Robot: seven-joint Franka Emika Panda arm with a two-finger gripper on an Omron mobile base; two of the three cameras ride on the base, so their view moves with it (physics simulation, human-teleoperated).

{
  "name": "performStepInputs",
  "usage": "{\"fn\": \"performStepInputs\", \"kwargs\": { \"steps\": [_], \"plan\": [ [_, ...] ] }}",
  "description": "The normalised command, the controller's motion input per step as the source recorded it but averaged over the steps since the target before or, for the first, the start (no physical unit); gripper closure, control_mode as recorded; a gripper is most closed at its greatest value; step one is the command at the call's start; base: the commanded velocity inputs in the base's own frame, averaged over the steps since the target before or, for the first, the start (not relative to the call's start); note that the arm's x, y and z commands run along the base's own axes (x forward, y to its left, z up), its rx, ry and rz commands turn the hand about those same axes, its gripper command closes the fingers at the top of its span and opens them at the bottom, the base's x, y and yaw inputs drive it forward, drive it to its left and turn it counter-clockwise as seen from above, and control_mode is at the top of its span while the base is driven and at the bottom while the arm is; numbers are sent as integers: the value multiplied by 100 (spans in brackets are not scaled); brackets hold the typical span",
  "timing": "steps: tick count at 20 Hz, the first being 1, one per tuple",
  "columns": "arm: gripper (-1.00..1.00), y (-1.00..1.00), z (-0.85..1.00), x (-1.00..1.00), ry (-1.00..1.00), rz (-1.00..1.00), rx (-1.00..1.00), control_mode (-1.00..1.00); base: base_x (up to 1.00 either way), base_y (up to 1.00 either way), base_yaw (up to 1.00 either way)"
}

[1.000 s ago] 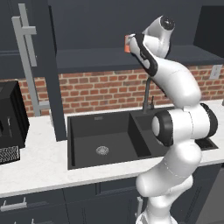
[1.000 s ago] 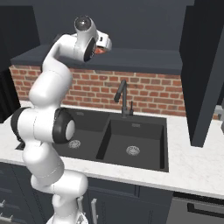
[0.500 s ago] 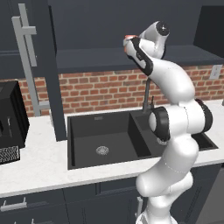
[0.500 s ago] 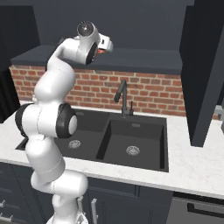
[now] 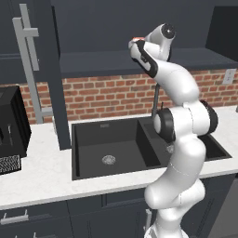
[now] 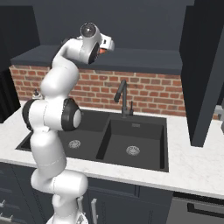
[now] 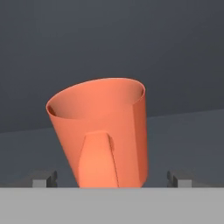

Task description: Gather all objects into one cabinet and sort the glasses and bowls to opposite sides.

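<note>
An orange tumbler stands tilted on the dark shelf board of the cabinet, with a raised strip down its near side. My gripper is open, one fingertip on each side of the tumbler's base, and a gap shows on both sides. From the base, the gripper is raised at the edge of the open upper cabinet, with a sliver of orange at the hand. The other objects and the bowls are out of view.
The open cabinet door with its long silver handle hangs at the left; another door hangs at the right of the right base view. Below are a black double sink, a dark faucet, a white counter and a black appliance.
The arm has straightened and carried the hand a little further toward the cabinet shelf. The jaws stay wide apart.
</note>
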Motion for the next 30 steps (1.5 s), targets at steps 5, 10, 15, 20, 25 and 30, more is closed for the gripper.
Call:
{"fn": "performStepInputs", "kwargs": {
  "steps": [5, 10, 15, 20, 25, 30],
  "plan": [
    [-100, 0, 0, 15, 0, 0, 0, -100, 0, 0, 0],
    [-100, 0, 0, 3, 0, 0, 0, -100, 0, 0, 0],
    [-100, 0, -2, 1, 0, 0, 0, -100, 0, 0, 0],
    [-100, 0, -3, 4, 0, 0, 0, -100, 0, 0, 0],
    [-100, 0, 0, 0, 0, 0, 0, -100, 0, 0, 0],
    [-100, 1, -1, 0, 0, 0, 2, -100, 0, 0, 0]
  ]
}}
